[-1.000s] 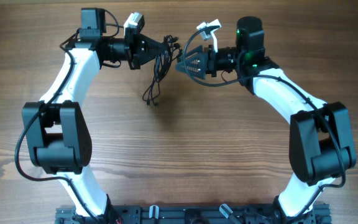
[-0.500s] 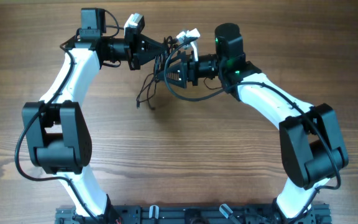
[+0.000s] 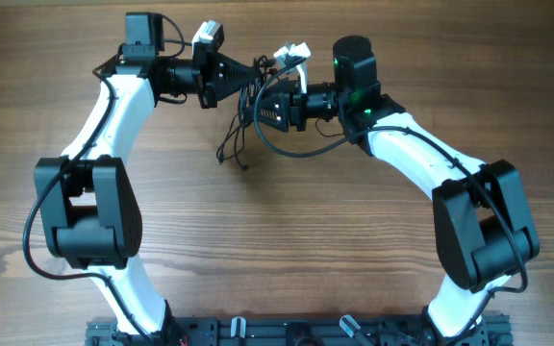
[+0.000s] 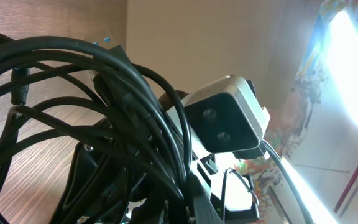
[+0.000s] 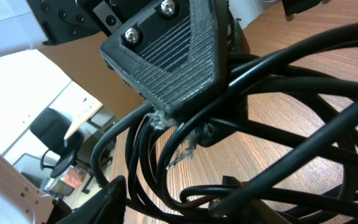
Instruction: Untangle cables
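The cables (image 3: 235, 137) are a bundle of thin black cords that hangs in loops over the wooden table, at the back centre. My left gripper (image 3: 255, 77) is shut on the top of the bundle and holds it up. My right gripper (image 3: 257, 108) is open and pushed into the bundle from the right, with cords running between its fingers. In the left wrist view the cables (image 4: 104, 93) fill the left and lower part of the frame. In the right wrist view the cables (image 5: 278, 124) cross under the left gripper's ridged finger (image 5: 173, 56).
The wooden table (image 3: 296, 231) lies bare below the two arms. The right arm's thicker black wire (image 3: 301, 149) loops down just right of the bundle. The right wrist's white camera (image 4: 225, 124) is close behind the bundle.
My right gripper has moved left from beside the bundle into it. The hanging loops swung a little left and settled back. The left gripper has held still.
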`<state>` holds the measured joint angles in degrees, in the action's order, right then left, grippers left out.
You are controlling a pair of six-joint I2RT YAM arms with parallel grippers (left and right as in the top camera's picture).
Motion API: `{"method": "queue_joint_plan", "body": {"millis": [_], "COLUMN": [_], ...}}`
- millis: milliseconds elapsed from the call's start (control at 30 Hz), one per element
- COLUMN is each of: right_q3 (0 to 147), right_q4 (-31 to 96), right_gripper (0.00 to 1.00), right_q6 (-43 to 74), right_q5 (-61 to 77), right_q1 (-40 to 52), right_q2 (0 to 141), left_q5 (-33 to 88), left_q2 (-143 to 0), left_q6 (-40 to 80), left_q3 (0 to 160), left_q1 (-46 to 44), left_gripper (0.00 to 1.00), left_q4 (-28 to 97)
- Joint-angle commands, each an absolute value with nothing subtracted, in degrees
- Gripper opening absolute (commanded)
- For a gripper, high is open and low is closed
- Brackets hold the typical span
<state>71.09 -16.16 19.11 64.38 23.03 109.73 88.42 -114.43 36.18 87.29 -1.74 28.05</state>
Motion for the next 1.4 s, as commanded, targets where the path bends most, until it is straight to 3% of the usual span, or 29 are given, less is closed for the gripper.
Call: {"method": "queue_joint_plan", "body": {"millis": [0,1000,1200,1300,1367], "right_q3": [71.6,71.6,71.6,71.6,71.6], "right_q4": [-16.7,-16.3,-16.3,-16.2,-15.9], "right_gripper": [0.54,0.46,0.22,0.04,0.04], "right_q6": [18.0,18.0,18.0,18.1,18.2], "right_q5": [64.6,60.8,60.8,60.8,60.8], "right_q1": [21.7,23.0,23.0,23.0,23.0], "right_q2": [110.7,110.7,110.7,110.7,110.7], "left_q5": [90.3,90.3,90.3,90.3,90.3], "left_q2": [-113.5,-113.5,-113.5,-113.5,-113.5], "left_q6": [36.5,38.4,38.4,38.0,38.0], "left_q3": [88.0,88.0,88.0,88.0,88.0], "left_q1": [-1.3,-2.4,-2.7,-2.7,-2.7], "left_gripper": [0.04,0.04,0.04,0.04,0.04], "left_q4": [28.0,31.1,31.1,30.8,30.5]}}
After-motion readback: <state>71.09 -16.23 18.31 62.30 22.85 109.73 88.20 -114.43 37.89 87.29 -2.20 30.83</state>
